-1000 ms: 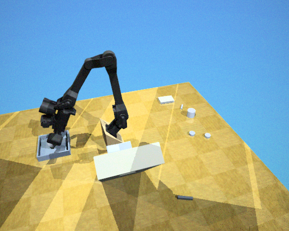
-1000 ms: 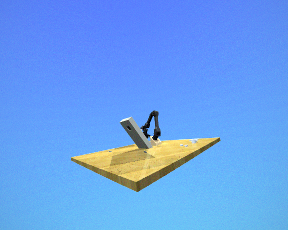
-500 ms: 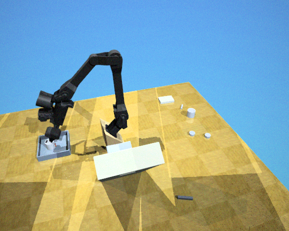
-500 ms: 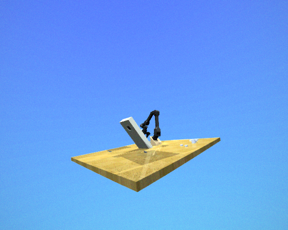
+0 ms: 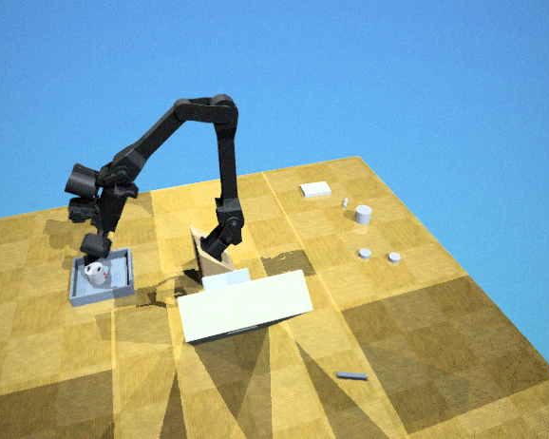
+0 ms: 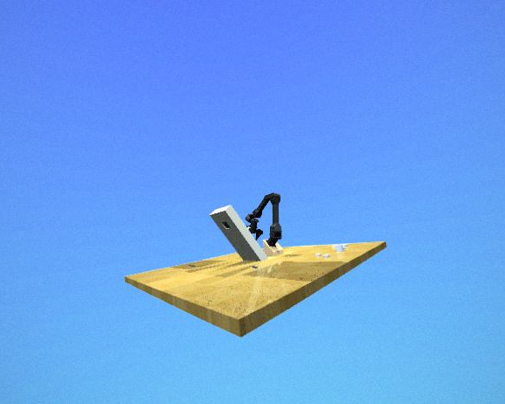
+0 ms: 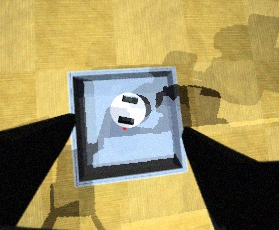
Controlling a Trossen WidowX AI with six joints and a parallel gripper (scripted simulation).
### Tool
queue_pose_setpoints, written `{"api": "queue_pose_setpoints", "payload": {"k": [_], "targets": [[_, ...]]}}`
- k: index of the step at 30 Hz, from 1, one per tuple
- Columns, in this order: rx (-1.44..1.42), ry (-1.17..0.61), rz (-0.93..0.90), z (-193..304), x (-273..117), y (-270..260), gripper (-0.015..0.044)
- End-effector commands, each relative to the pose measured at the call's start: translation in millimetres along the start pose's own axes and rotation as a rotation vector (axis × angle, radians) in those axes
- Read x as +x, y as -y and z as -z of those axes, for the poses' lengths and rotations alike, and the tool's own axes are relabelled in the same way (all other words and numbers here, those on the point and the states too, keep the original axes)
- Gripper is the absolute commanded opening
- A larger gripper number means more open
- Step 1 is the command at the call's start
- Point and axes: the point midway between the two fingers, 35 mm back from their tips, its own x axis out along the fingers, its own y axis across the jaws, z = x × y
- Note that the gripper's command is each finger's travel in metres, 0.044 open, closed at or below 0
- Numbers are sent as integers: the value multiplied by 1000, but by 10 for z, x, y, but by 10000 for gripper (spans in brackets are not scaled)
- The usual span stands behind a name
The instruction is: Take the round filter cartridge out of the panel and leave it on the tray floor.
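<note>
Have the cartridge (image 5: 97, 276) (image 7: 128, 110) out of the panel (image 5: 243, 304) (image 6: 242, 238), in the tray (image 5: 103, 298) (image 7: 121, 70) at frame left, with hand (image 5: 94, 257) (image 6: 258, 237) (image 7: 130, 125) released; confirm rest and clearance.

This seems a robot test bench: one black arm (image 5: 226, 157) (image 6: 275, 216) stands beside a tilted panel (image 5: 245, 304) (image 6: 241, 236) on a wooden table (image 5: 248, 390) (image 6: 219, 297).

The filter cartridge (image 5: 96, 274) (image 7: 123, 110) was white — black slots, red marks; the tray (image 5: 103, 299) (image 7: 181, 150) was blue-grey, the tabletop (image 5: 248, 404) (image 6: 241, 297) yellow-brown — checkered, wood-grained.
</note>
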Motion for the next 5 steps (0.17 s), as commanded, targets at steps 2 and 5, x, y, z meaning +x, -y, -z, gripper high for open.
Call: {"api": "queue_pose_setpoints", "payload": {"k": [2, 5], "targets": [[-2, 2, 0, -6, -1, 1, 440], [-2, 2, 0, -6, -1, 1, 440]]}}
